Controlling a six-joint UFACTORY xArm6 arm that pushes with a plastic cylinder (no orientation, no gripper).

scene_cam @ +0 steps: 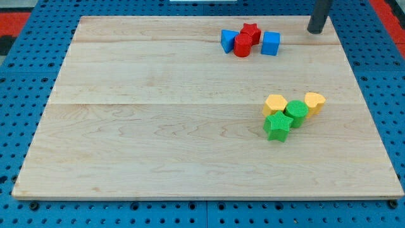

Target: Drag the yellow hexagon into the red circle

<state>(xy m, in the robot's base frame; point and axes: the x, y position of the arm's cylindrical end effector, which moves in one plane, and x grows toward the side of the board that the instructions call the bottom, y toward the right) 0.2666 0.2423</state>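
The yellow hexagon [274,104] lies right of the board's middle, touching a green round block [296,112] on its right and a green star [278,126] below it. A yellow heart-like block [314,101] sits just right of the green round block. The red circle block [242,45] lies near the view's top, between a blue block [228,40] on its left, a red star [250,32] behind it and a blue cube [271,44] to the right. My tip [315,30] is at the view's top right, right of the blue cube and far above the yellow hexagon.
The wooden board [158,126] rests on a blue pegboard [25,95]. The board's right edge runs close to my tip.
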